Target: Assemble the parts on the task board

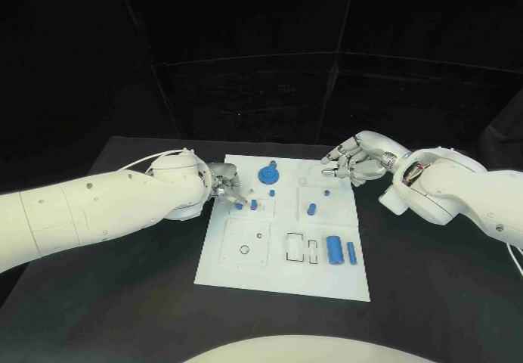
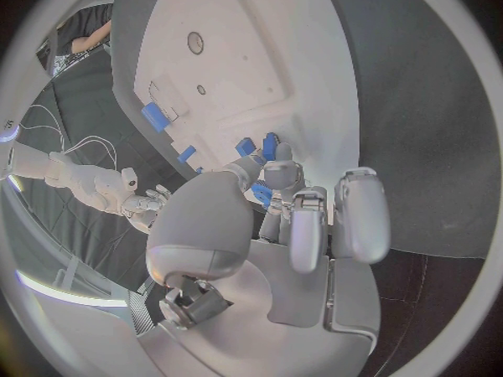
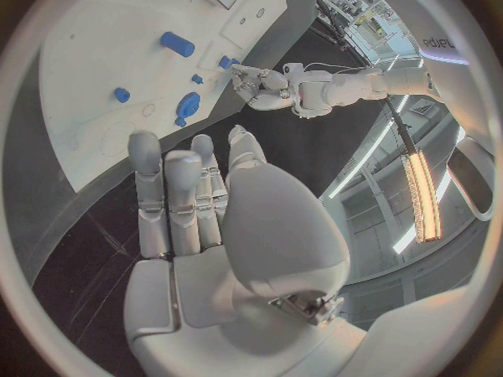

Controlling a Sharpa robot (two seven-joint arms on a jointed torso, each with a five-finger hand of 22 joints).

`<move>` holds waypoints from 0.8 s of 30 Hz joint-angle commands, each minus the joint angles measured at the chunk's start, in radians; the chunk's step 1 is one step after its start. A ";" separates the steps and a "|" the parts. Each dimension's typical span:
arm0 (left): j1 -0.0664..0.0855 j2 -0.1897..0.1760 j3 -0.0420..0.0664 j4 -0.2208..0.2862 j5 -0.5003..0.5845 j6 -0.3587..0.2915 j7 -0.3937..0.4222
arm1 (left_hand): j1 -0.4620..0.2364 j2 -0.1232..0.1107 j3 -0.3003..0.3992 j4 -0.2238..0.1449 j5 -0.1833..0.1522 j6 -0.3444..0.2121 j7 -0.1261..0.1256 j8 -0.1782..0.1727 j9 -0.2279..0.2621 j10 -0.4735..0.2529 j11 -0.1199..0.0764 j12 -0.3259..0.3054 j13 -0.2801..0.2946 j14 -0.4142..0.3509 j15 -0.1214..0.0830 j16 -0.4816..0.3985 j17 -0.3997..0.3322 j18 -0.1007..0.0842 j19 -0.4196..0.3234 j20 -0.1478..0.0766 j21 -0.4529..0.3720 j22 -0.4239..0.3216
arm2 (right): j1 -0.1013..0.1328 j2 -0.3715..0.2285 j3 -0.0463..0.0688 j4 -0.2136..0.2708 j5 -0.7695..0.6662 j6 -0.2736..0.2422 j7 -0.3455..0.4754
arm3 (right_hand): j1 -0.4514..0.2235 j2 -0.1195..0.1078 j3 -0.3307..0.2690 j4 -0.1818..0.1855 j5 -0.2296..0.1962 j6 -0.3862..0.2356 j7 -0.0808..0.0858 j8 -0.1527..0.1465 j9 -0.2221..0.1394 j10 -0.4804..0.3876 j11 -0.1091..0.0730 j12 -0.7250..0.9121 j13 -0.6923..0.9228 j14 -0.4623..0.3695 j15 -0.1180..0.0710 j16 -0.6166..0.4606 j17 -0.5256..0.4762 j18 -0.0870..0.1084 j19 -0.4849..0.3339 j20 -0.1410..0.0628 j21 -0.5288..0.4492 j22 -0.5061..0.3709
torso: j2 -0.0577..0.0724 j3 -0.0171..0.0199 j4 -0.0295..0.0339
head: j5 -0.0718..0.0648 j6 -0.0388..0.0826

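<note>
Small blue parts (image 1: 335, 250) on white task board (image 1: 278, 280)

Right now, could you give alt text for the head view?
The left hand holds a small blue part over the white board on a black table. The right hand hovers, holding nothing, at the board's far right corner.
</note>
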 commanded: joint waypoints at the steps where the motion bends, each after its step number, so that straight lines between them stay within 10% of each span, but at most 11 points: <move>1: -0.003 -0.009 -0.001 0.015 -0.006 -0.050 0.004 | 0.011 0.001 0.089 -0.080 0.003 0.000 -0.008 0.004 0.002 0.009 0.002 0.006 0.002 0.105 -0.007 0.003 0.263 -0.014 0.007 -0.003 0.006 0.003 | 0.002 0.000 0.000 0.001 0.002 0.006 0.010 | -0.002 0.004 -0.001 0.003 0.004 -0.006 0.001 0.006 0.000 -0.002 0.003 0.000 -0.001 0.008 0.000 -0.006 0.000 0.017 0.000 0.002 -0.007 -0.001 | 0.000 -0.0004 0.0006 | -0.001 -0.001; 24: -0.038 -0.059 -0.002 0.068 -0.032 -0.221 0.033 | 0.006 -0.012 0.114 -0.084 0.003 0.002 -0.011 0.009 0.007 0.016 -0.001 0.008 0.004 0.105 -0.010 0.003 0.263 -0.017 0.015 -0.006 0.017 0.018 | 0.002 -0.001 0.000 -0.003 0.002 0.007 0.012 | -0.002 0.004 -0.001 0.003 0.004 -0.006 0.001 0.006 0.000 -0.002 0.003 0.000 -0.001 0.008 0.000 -0.006 0.000 0.017 0.000 0.002 -0.007 -0.001 | 0.000 -0.0009 -0.0002 | 0.005 -0.007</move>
